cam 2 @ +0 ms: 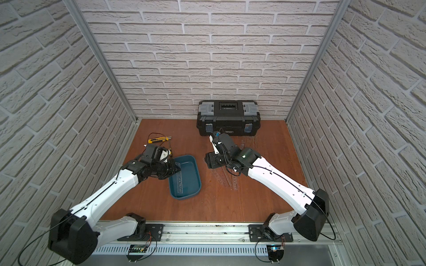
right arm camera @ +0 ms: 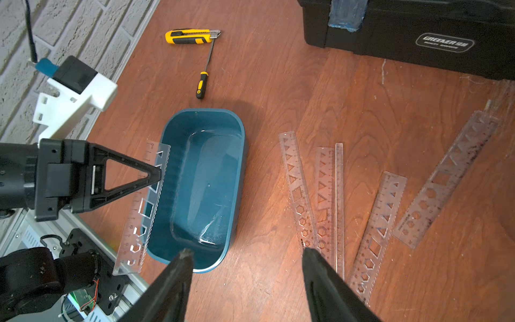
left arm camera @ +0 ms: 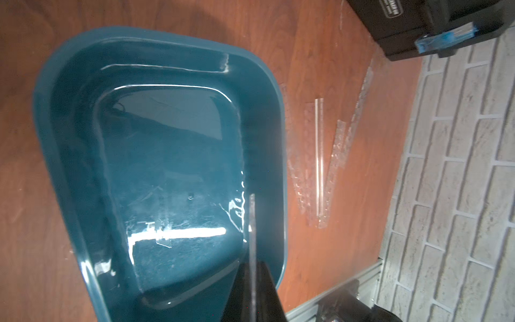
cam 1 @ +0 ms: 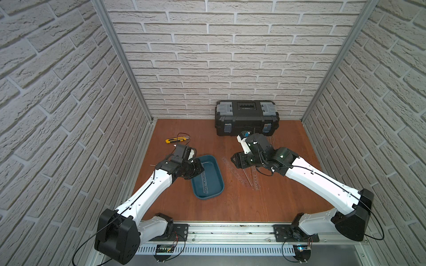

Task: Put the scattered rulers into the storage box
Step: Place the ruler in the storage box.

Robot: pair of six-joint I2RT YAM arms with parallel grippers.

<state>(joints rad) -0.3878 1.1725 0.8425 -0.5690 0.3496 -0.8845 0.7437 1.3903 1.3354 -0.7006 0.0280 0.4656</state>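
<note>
Nearest the arm bases, lower centre in both top views, a shallow teal-blue plastic tray (cam 1: 215,170) (cam 2: 191,172) stands on the brown wood-grain table (cam 1: 230,202).

The left gripper (right arm camera: 159,176) is clamped on one clear plastic ruler (right arm camera: 139,212) with shape cut-outs. Left of centre in the right wrist view, this ruler hangs tilted along the tray's long rim, its scalloped edge overlapping that rim. In the left wrist view, lower centre, it shows edge-on (left arm camera: 252,223) between the black fingers (left arm camera: 267,295), above the tray's interior. Whether it touches the tray cannot be determined.

To the right of the tray, clear of it, five loose rulers lie flat on the table:
- Two wide stencil rulers (right arm camera: 296,189) (right arm camera: 323,192) and one narrow strip (right arm camera: 339,200) lie closely together.
- A fourth (right arm camera: 376,231) lies just beside them.
- A fifth (right arm camera: 446,178) lies farther right, angled away.

The right gripper (right arm camera: 248,252) stands above the table between the tray and this group, jaws wide apart with nothing between them.

Farther back, upper left of the right wrist view, a small screwdriver with a black-and-yellow handle (right arm camera: 201,83) lies with its tip near a yellow-and-black utility knife (right arm camera: 192,36).

Farthest, at centre in both top views, a black plastic toolbox with grey latches (cam 1: 246,117) sits closed against the brick-pattern back wall (cam 1: 230,57).
</note>
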